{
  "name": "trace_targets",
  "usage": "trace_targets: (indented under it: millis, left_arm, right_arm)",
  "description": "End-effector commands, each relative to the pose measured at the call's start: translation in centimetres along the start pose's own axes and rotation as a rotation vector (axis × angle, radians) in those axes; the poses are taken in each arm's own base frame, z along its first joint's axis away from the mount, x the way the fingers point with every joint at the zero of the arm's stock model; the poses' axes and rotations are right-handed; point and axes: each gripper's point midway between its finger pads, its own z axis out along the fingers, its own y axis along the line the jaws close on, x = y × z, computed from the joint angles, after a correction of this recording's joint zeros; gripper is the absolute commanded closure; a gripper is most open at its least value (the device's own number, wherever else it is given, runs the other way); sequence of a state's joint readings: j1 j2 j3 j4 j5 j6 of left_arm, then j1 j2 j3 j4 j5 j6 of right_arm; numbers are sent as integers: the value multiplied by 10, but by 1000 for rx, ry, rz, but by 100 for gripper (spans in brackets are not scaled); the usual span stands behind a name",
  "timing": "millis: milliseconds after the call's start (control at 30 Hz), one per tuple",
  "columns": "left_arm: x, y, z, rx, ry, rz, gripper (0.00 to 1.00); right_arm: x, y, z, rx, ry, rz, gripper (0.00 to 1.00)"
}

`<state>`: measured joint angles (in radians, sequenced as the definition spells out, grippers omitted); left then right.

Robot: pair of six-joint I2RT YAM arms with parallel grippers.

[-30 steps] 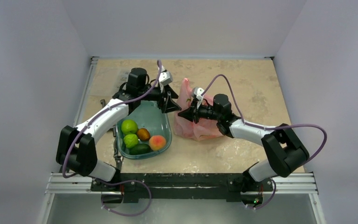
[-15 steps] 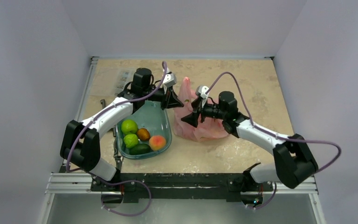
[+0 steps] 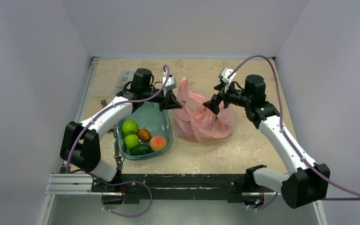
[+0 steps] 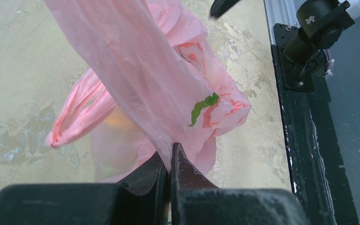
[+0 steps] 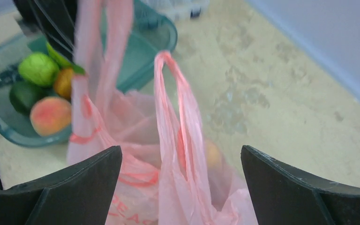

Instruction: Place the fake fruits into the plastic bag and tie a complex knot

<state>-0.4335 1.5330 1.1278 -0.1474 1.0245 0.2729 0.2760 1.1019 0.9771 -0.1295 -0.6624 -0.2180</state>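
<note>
From above, the plastic bag (image 3: 201, 124) slumps on the table (image 3: 258, 93) just right of the teal tub (image 3: 161, 123) of fruits (image 3: 143, 138); the left gripper (image 3: 172, 101), spread a second ago, now pinches the bag's raised handle, while the right gripper (image 3: 214, 103), then closed low at the bag, has swung up and rightward with its jaws wide. The left wrist view shows black fingers (image 4: 185, 168) pressed together on pink film bearing red print and a green mark, too crumpled to read. The right wrist view shows its fingers wide apart around the free loop, holding nothing, with red lettering cut off at the bottom edge.
</note>
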Motion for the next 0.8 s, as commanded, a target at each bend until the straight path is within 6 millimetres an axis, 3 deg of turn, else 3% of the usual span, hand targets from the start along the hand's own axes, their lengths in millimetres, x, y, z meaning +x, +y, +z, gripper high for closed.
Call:
trace_targets:
  millis: [0, 200, 300, 467, 533, 767]
  left_arm:
    - [-33, -7, -5, 15, -36, 142, 100]
    - [-32, -13, -1, 29, -15, 192, 100]
    - [-30, -17, 0, 37, -2, 218, 100]
    - [-28, -18, 0, 44, 15, 242, 100]
    - [-29, -17, -1, 42, 15, 254, 100]
    - [-28, -15, 1, 51, 19, 269, 100]
  right_arm:
    - [62, -7, 10, -44, 220, -32, 1]
    - [69, -7, 17, -152, 263, -159, 1]
    - [60, -6, 21, -202, 241, -160, 1]
    - [31, 6, 11, -340, 210, -149, 1]
    - [28, 6, 9, -368, 216, -137, 1]
    - [65, 15, 8, -600, 384, -66, 1]
